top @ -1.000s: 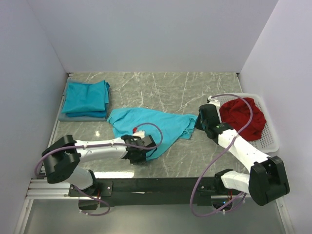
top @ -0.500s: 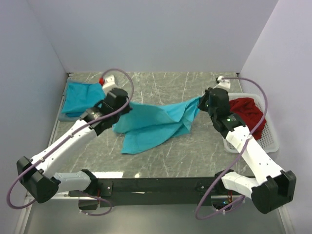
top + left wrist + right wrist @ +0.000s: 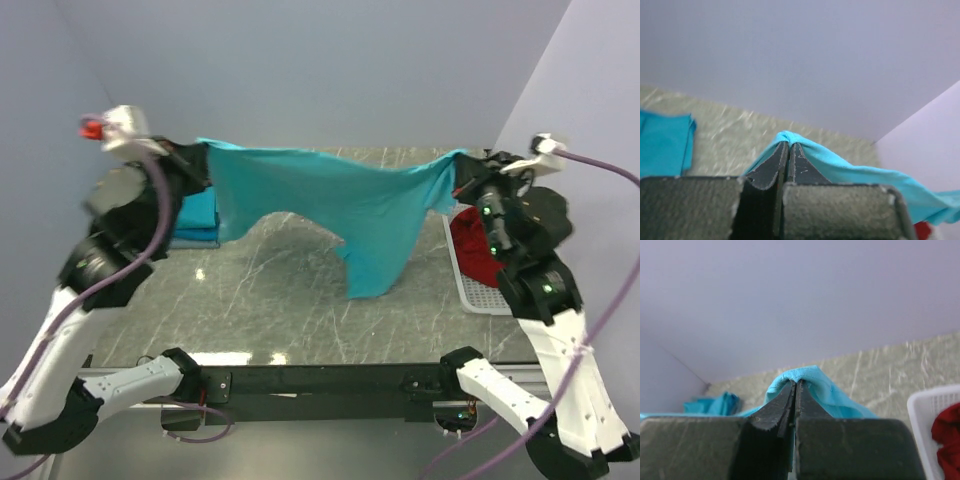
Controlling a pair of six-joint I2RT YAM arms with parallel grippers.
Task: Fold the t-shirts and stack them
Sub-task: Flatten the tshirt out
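You have the loose t-shirt [image 3: 340, 205] strung in the air between both arms, well above the counter [image 3: 270, 300]. The left claw [image 3: 788, 145] is pinched tight on one edge of it and the right claw [image 3: 796, 383] is pinched tight on the opposite edge, with a fold of turquoise cloth bulging over each pair of tips. The middle sags and one long flap hangs lower than the rest, so the shirt is not flat or square between your grips.

Watch for three things. Each grip looks to catch only a thin bite of cloth, so pulling the arms further apart could slip an edge free and drop the shirt in a heap. If you lower it as it hangs, the dangling flap will likely touch down first and bunch under the body, giving a crooked fold. Swinging left could drag cloth across the folded t-shirts [image 3: 665, 145] at the far left of the counter and upset that stack.

The white basket [image 3: 468, 290] at the right edge holds a crumpled red garment [image 3: 478, 250]; I cannot tell whether anything lies beneath it
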